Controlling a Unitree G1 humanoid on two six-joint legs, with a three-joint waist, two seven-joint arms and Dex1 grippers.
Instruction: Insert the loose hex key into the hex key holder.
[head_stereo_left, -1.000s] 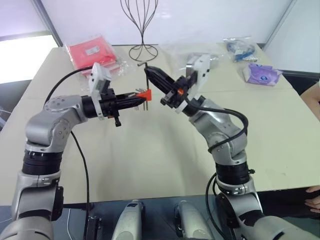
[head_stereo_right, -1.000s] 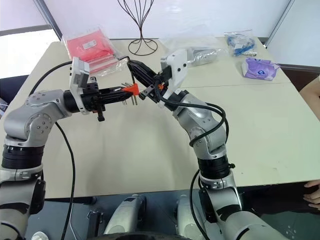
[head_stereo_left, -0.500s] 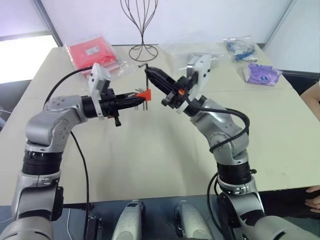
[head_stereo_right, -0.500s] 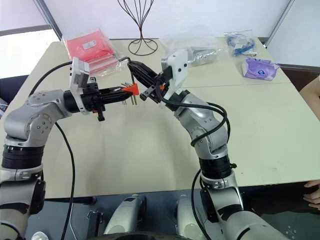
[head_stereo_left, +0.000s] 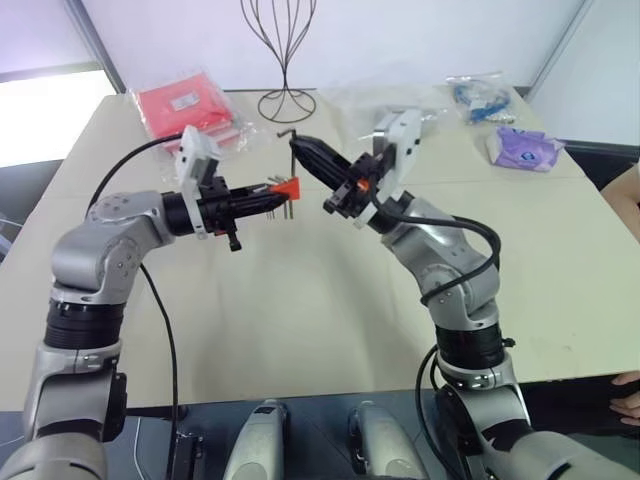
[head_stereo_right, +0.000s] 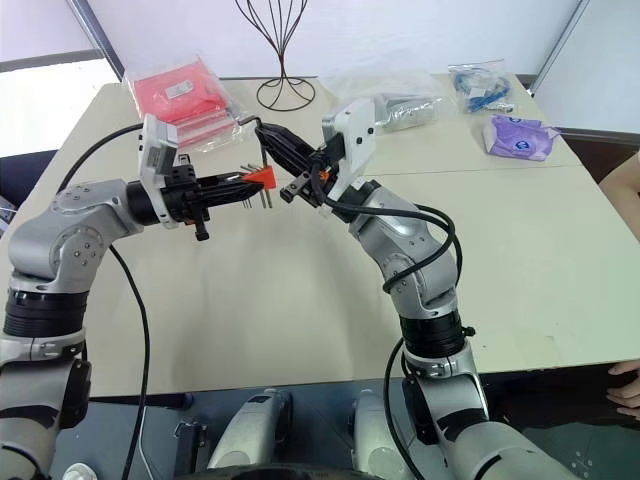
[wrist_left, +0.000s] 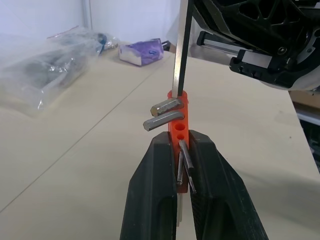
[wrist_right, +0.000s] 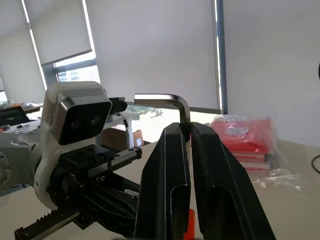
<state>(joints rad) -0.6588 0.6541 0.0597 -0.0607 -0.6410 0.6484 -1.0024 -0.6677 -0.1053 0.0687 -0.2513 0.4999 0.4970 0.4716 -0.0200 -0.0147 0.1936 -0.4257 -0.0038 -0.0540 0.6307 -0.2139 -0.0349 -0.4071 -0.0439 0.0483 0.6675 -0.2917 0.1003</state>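
While both arms hover above desk (head_stereo_left: 300, 310), left gripper (wrist_left: 176, 150) clamps hex key holder (wrist_left: 179, 120); right gripper (wrist_right: 188, 131) pinches loose hex key (wrist_right: 165, 98) near bend, long leg entering holder top. Key light, stiff, slick steel; grip near elbow resists twisting.

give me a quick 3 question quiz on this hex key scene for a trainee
1. True or false: the left hand is shut on the hex key holder.
2. Which hand grips the loose hex key?
A. left hand
B. right hand
C. neither; it lies on the table
3. Fill in: in the left wrist view, the long leg of the loose hex key meets the holder at its ____ end, away from the fingers.

Key
1. True
2. B
3. far (tip)
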